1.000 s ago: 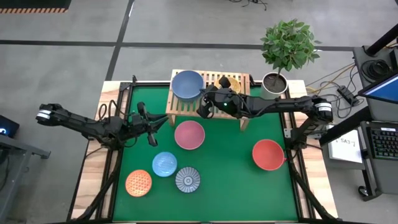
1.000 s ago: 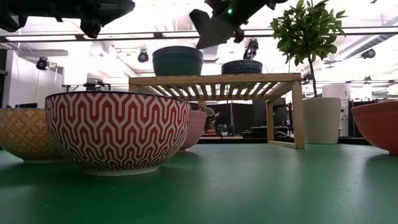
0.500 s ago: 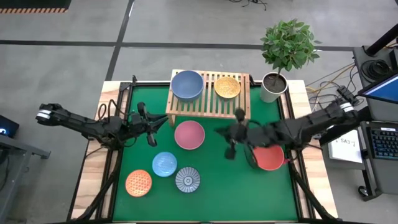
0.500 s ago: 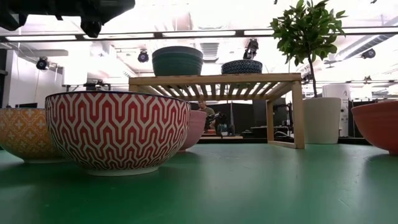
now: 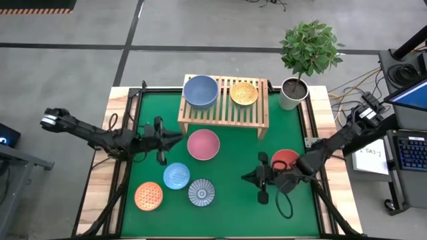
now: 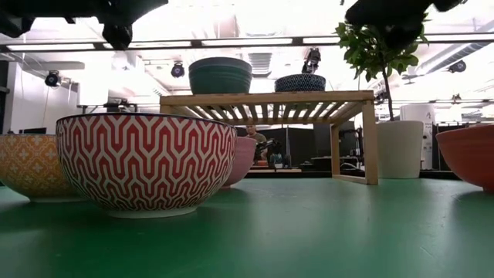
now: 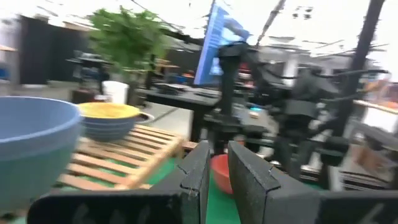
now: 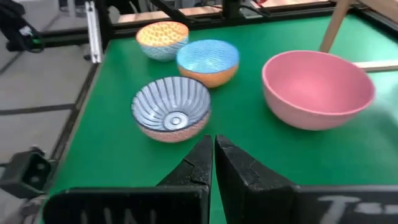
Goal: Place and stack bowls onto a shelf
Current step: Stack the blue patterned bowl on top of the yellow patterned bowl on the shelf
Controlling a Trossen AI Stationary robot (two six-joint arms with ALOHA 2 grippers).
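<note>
Hovering clenched and empty above the green mat beside the red bowl (image 5: 287, 159), the right gripper (image 5: 261, 187) seems poised to collect it for the light-wood slatted shelf (image 5: 223, 112), where a slate-blue bowl (image 5: 201, 91) and yellow bowl (image 5: 244, 93) already sit, while the left gripper (image 5: 163, 140), nearly closed and holding nothing, waits near the pink bowl (image 5: 203, 144).

— What sort of place is this?
— A robotics lab or workshop. The green-topped table (image 5: 220, 193) sits in a metal frame on a bare concrete floor (image 5: 200, 27) marked with dark lines.
— Anything else?
— A keyboard (image 5: 408, 155) and a monitor (image 5: 408, 93) stand on a desk at one side, with a power strip (image 5: 371, 101) and loose cables nearby. The level camera shows ceiling light strips (image 6: 231, 42) and dark equipment racks beyond.
</note>
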